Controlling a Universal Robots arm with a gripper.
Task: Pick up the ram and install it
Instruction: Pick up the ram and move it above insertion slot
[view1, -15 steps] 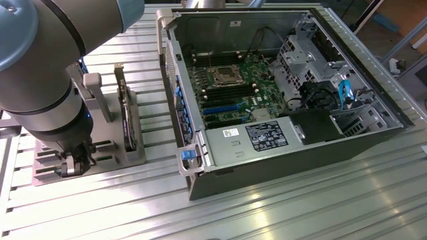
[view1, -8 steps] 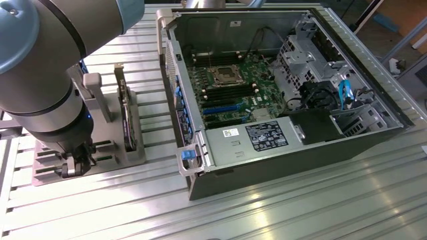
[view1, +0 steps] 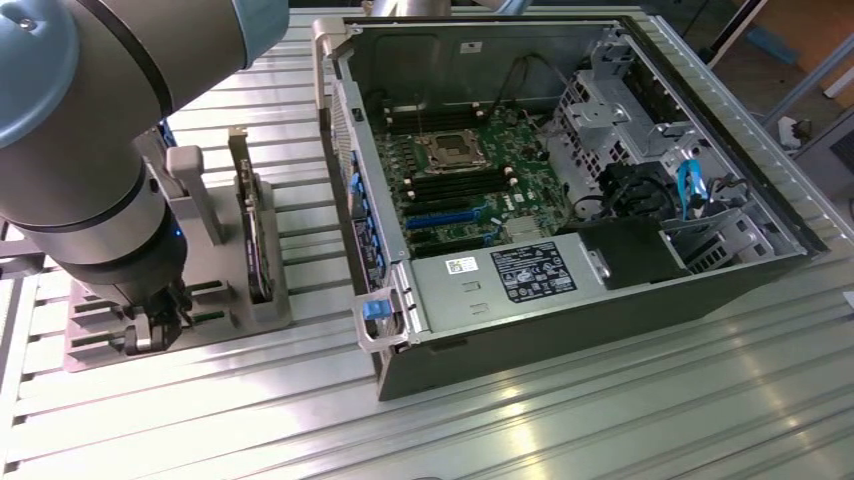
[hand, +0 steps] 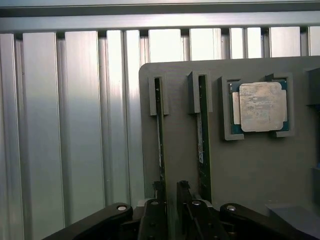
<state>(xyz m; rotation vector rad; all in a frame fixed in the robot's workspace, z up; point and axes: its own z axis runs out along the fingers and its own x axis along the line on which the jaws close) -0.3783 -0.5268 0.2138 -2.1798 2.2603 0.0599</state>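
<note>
Two ram sticks stand on edge in slots of a grey holder: one ram stick nearer the holder's edge and a second ram stick beside it. My gripper hovers at the near end of these sticks, open by a narrow gap with nothing in it. One finger lies in line with the first stick and the other between the two sticks. In the exterior view my gripper is low over the holder at that view's left, apart from the open computer case.
A square silver processor chip lies in a pocket of the holder beside the sticks. A dark board stands upright in the holder. Inside the case the motherboard faces up, with a silver-grey power supply and drive cage. Ribbed aluminium table surrounds everything.
</note>
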